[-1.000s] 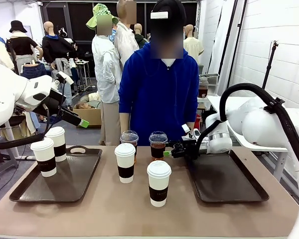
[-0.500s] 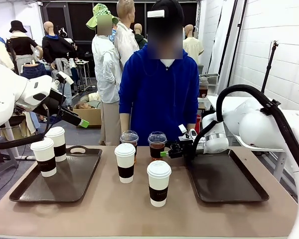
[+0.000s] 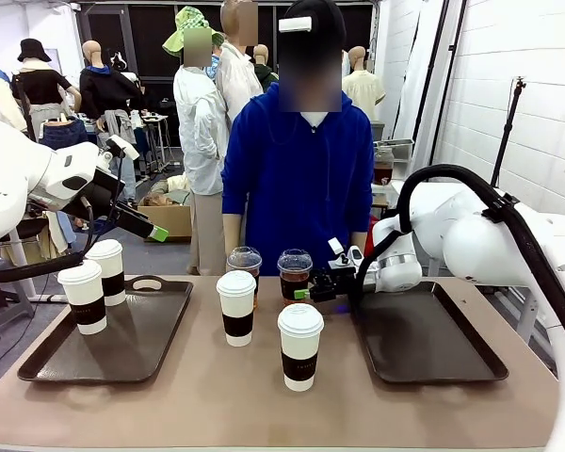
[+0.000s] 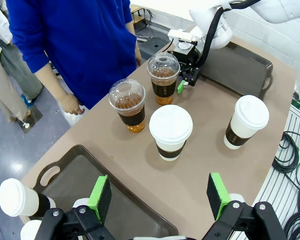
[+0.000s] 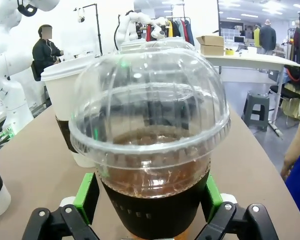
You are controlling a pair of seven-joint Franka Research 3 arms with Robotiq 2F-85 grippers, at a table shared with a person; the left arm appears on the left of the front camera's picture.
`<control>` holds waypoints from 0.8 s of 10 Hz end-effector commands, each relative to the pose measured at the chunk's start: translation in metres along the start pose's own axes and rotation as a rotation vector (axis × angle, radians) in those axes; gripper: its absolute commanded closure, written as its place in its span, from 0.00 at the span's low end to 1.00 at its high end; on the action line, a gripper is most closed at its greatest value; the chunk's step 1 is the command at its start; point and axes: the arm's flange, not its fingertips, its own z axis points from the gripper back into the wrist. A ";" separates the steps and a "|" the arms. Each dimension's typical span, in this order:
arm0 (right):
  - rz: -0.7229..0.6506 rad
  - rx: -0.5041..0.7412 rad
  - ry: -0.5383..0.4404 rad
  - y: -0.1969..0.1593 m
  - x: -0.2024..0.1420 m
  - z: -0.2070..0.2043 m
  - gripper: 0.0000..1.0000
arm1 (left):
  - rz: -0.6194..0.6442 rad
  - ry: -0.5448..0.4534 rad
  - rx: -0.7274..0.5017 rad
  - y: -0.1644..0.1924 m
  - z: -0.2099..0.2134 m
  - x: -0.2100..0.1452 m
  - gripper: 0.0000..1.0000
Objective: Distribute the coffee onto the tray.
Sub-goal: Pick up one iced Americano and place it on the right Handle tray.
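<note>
Right pincer (image 3: 306, 293), stretched out level toward the robot's left (jaws spread), flanks 1 clear cup (image 3: 295, 268).

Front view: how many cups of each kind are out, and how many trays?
White paper cups: 4
Clear plastic cups: 2
Trays: 2
Total: 8
</note>
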 end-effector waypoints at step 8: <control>-0.033 -0.029 -0.033 -0.007 0.010 0.000 0.28 | 0.004 -0.004 -0.004 0.001 0.000 -0.001 0.00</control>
